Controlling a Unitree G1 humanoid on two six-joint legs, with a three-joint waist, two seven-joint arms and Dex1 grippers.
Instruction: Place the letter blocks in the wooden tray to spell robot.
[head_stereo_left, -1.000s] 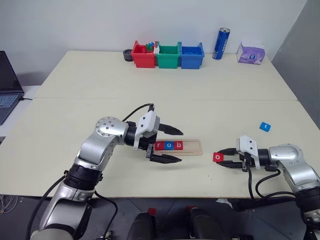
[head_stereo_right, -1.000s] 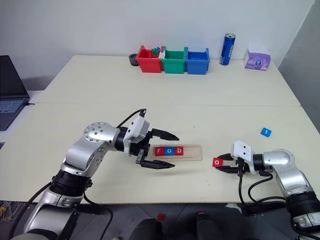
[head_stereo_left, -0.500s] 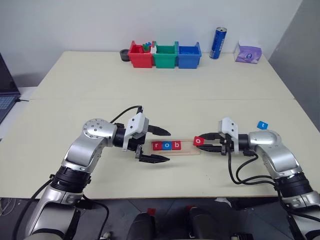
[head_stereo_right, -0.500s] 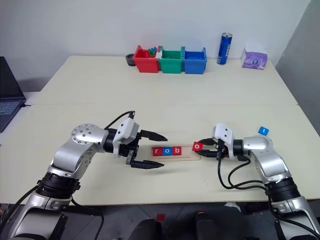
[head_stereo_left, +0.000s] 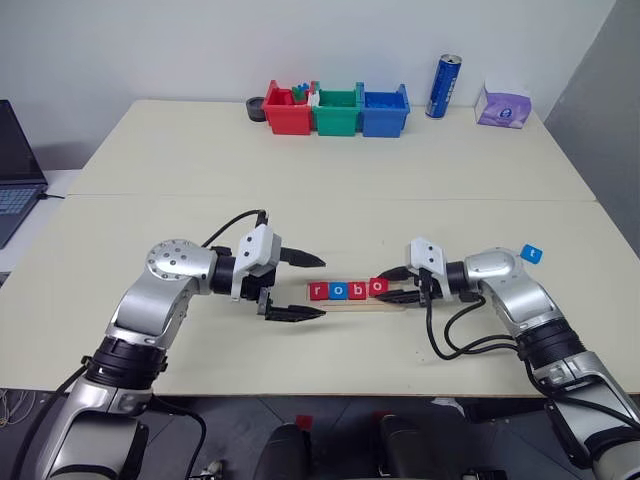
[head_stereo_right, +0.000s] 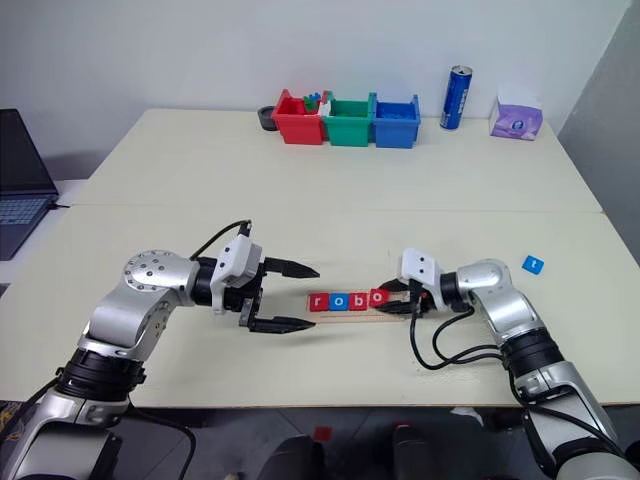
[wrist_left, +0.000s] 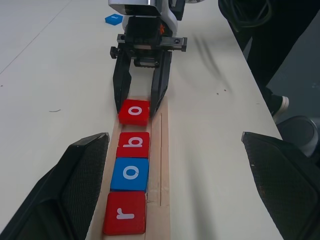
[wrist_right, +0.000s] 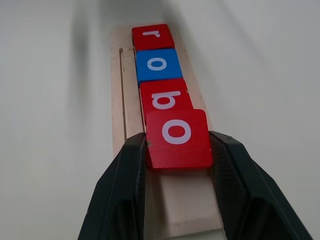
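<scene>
The wooden tray (head_stereo_left: 346, 303) lies near the table's front middle. In it sit a red r tile (head_stereo_left: 318, 291), a blue o tile (head_stereo_left: 338, 291) and a red b tile (head_stereo_left: 357, 290) in a row. My right gripper (head_stereo_left: 384, 285) is shut on a red o tile (wrist_right: 176, 137). It holds that tile over the tray right beside the b, its front edge slightly raised. My left gripper (head_stereo_left: 323, 287) is open and holds nothing, its fingers flanking the tray's left end. A blue t tile (head_stereo_left: 530, 254) lies on the table at the right.
Red (head_stereo_left: 287, 110), green (head_stereo_left: 336, 110) and blue (head_stereo_left: 384, 110) bins stand at the back. A blue can (head_stereo_left: 442, 87) and a tissue pack (head_stereo_left: 503, 104) stand to their right. A laptop (head_stereo_left: 15, 170) sits off the left edge.
My right gripper has carried the red o tile leftward from the bare table onto the tray, up against the b. My left gripper has drawn back a little to the left, still open.
</scene>
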